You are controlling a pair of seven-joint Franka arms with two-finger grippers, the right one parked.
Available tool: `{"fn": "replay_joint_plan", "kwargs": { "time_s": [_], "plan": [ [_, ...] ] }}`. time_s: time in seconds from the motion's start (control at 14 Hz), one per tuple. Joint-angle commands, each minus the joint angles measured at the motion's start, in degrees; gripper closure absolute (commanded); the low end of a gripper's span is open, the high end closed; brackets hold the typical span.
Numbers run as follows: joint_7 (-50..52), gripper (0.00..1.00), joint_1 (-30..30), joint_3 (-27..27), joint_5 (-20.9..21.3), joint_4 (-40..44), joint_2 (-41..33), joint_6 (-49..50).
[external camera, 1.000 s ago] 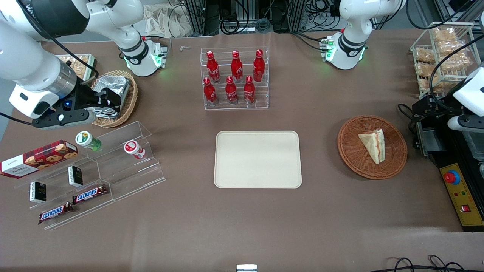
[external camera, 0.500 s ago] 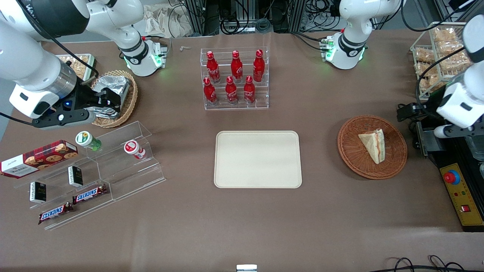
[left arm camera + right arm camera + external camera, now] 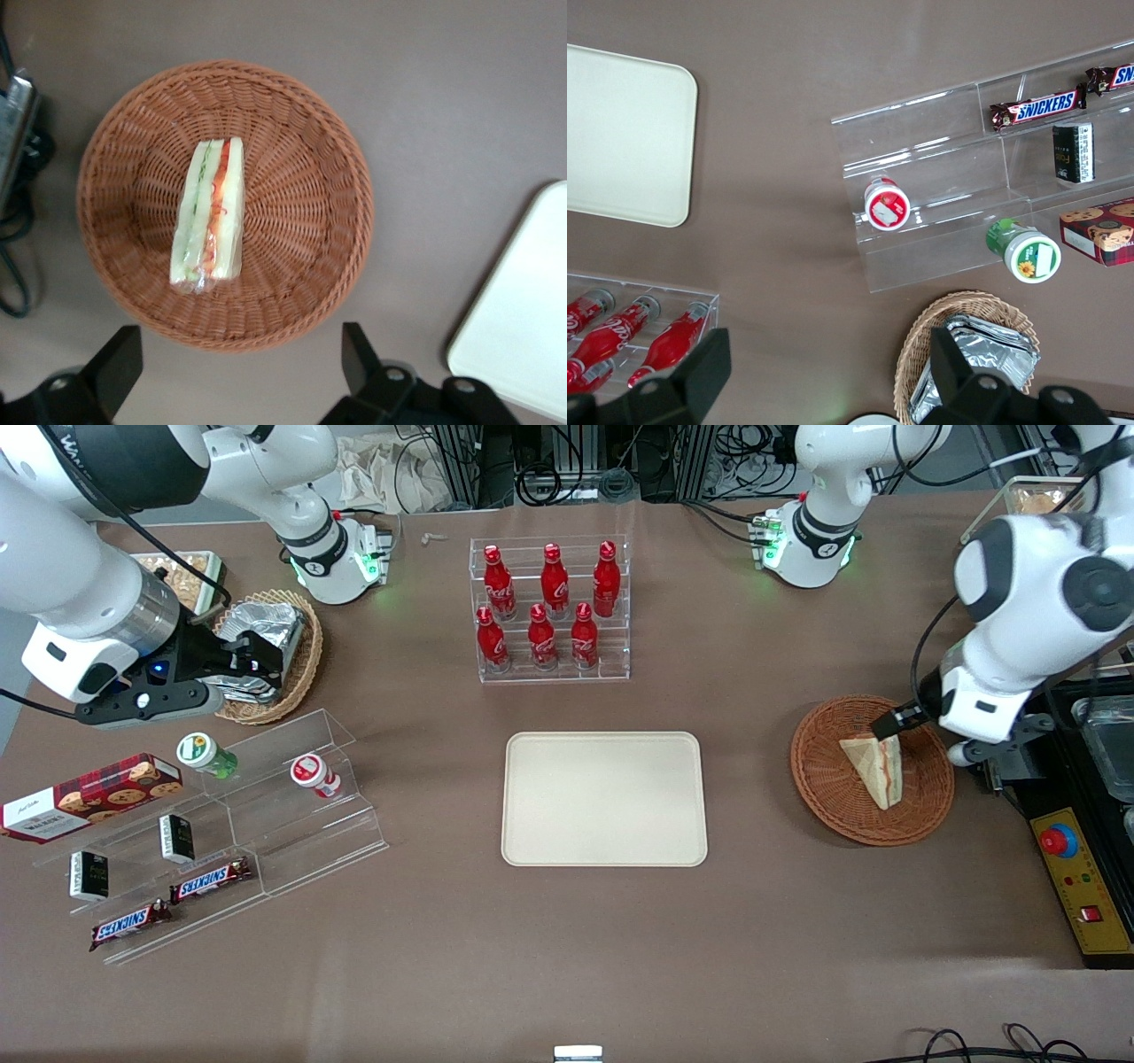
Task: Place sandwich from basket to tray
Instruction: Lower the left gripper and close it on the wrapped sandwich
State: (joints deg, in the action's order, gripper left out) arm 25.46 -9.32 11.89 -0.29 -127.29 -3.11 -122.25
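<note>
The working arm has swung in from the table's edge, so the gripper (image 3: 239,376) now hangs above the basket (image 3: 930,797), fingers spread wide and holding nothing. The sandwich (image 3: 873,767) lies unmoved in the basket, the tray (image 3: 604,798) bare nearby.

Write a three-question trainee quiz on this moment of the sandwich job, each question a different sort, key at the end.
1. True or false: the sandwich already lies on the tray.
2. Multiple choice: the left arm's tool is (A) shut on the sandwich, (B) open above the basket, (C) resting on the tray.
3. Fill in: the tray holds ____ items.

Key: 1 false, the sandwich is in the basket; 2 B; 3 no.
</note>
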Motion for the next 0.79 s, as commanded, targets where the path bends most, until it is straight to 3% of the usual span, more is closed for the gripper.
{"fn": "replay_joint_plan", "kwargs": {
  "time_s": [0.0,0.21,0.71],
  "plan": [
    [3.0,0.00,-0.3,0.0,4.9,-2.9,2.5,-4.2],
    [3.5,0.00,-1.4,-0.5,9.7,-5.6,6.0,-10.7],
    [6.2,0.00,-2.6,-2.2,10.0,-8.9,12.8,-22.8]
  ]
}}
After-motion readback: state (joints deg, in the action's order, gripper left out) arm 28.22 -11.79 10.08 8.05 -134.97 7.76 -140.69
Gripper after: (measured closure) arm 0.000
